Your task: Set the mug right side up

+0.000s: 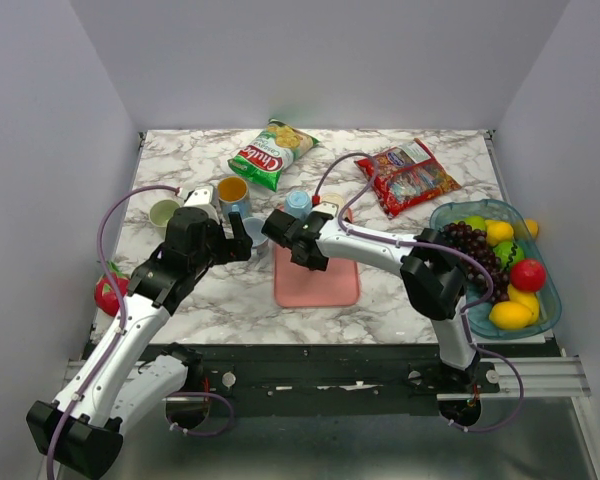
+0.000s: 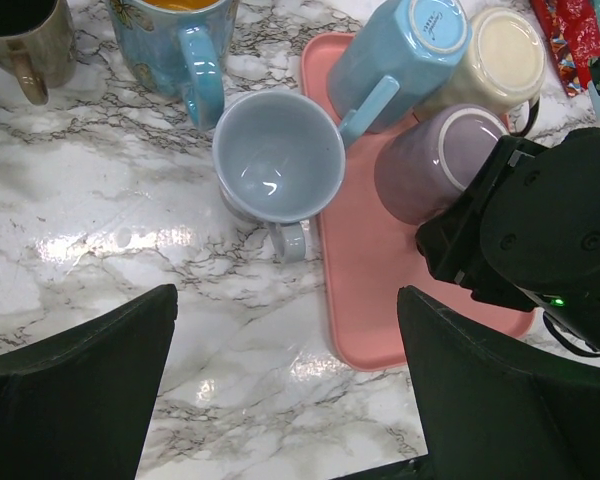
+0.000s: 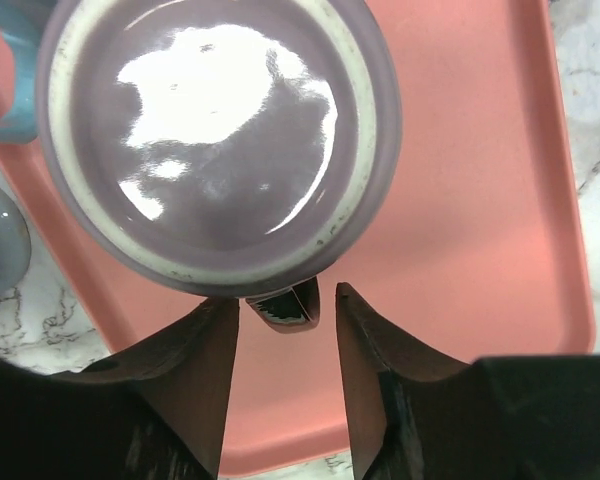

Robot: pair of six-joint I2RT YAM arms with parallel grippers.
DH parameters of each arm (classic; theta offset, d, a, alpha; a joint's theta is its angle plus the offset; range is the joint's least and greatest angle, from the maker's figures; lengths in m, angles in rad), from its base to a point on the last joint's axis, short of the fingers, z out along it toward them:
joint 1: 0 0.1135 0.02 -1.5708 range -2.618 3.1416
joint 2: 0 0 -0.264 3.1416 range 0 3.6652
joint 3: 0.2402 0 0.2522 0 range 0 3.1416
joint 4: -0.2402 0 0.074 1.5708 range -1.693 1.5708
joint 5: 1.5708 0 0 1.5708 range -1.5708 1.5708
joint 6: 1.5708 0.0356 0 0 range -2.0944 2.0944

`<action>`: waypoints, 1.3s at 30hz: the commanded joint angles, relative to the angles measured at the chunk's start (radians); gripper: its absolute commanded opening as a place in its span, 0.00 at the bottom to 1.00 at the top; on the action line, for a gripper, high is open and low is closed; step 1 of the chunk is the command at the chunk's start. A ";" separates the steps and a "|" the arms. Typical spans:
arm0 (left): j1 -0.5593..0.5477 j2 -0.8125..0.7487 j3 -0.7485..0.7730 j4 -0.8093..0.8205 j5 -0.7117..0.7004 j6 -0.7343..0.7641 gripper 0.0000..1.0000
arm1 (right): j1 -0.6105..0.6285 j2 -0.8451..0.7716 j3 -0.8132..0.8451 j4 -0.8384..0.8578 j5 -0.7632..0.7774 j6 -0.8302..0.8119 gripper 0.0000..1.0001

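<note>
From above, the right gripper [image 1: 292,243] sits low over the pink tray [image 1: 325,290], and the left gripper [image 1: 238,240] hovers beside it, spread wide.

The left wrist view shows the purple mug [image 2: 435,160] upside down on the tray, crowded from behind by the light blue mug [image 2: 400,55] and the cream mug [image 2: 495,55].

In the right wrist view, the half-spread fingers [image 3: 195,370] flank the mug's handle [image 3: 285,305], not yet pinching. Bare tray on the right leaves room to swing.
</note>
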 commanded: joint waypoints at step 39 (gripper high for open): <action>0.015 -0.010 -0.008 0.021 0.029 0.020 0.99 | 0.014 -0.180 -0.126 0.241 -0.076 -0.328 0.00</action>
